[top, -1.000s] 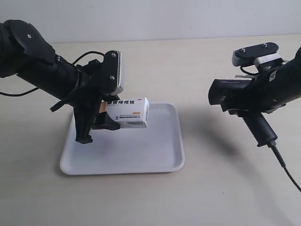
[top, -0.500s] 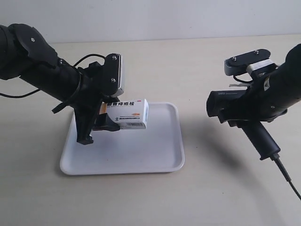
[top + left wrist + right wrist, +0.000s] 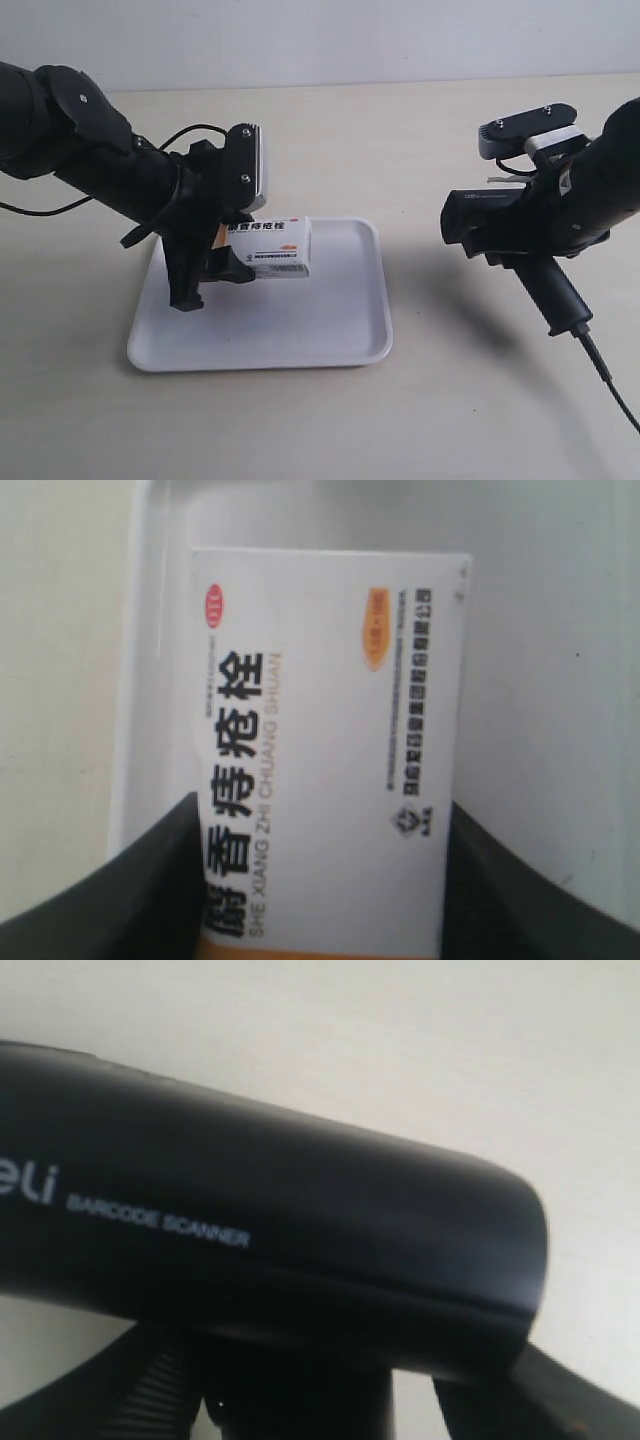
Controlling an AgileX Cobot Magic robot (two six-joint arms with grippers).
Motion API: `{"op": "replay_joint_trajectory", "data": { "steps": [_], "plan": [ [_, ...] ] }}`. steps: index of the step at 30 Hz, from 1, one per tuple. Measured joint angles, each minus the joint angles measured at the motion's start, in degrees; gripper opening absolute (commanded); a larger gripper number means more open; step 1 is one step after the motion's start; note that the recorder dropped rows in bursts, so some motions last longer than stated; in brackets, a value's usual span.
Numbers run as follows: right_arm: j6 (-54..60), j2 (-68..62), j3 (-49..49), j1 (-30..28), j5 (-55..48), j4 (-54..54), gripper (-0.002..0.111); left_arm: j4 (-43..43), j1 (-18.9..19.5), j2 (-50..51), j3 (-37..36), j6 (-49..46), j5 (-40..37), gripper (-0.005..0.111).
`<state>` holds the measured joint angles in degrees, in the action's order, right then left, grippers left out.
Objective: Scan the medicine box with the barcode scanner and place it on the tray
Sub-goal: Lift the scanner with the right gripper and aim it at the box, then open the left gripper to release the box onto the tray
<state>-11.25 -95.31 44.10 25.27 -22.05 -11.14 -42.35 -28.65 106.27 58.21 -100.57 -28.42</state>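
The white medicine box with black Chinese text hangs low over the white tray, and my left gripper is shut on its orange end. In the left wrist view the medicine box fills the space between the dark fingers of my left gripper, with the tray right beneath. My right gripper is shut on the black barcode scanner, held in the air with its head toward the box. The barcode scanner fills the right wrist view.
The scanner's handle slants down and its black cable trails to the table's near right. A beige tabletop surrounds the tray. The left arm's cable loops behind it.
The left gripper has lowered the medicine box closer to the tray. The right arm with the scanner has shifted slightly and is still moving.
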Motion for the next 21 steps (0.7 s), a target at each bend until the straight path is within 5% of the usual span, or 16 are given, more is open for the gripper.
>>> {"op": "replay_joint_trajectory", "data": {
  "steps": [15,19,21],
  "plan": [
    [-5.7,-8.4,0.0,0.0,7.1,-2.7,0.003,-4.9,0.0,2.7,0.0,0.1,0.4,0.001],
    [-6.5,-9.4,0.2,0.0,8.7,-3.1,0.027,-7.0,0.0,4.4,0.0,0.1,0.6,0.026],
    [-6.7,-9.7,0.2,0.0,8.8,-3.2,0.049,-7.1,0.0,5.6,0.0,0.1,0.8,0.046]
  ]
}}
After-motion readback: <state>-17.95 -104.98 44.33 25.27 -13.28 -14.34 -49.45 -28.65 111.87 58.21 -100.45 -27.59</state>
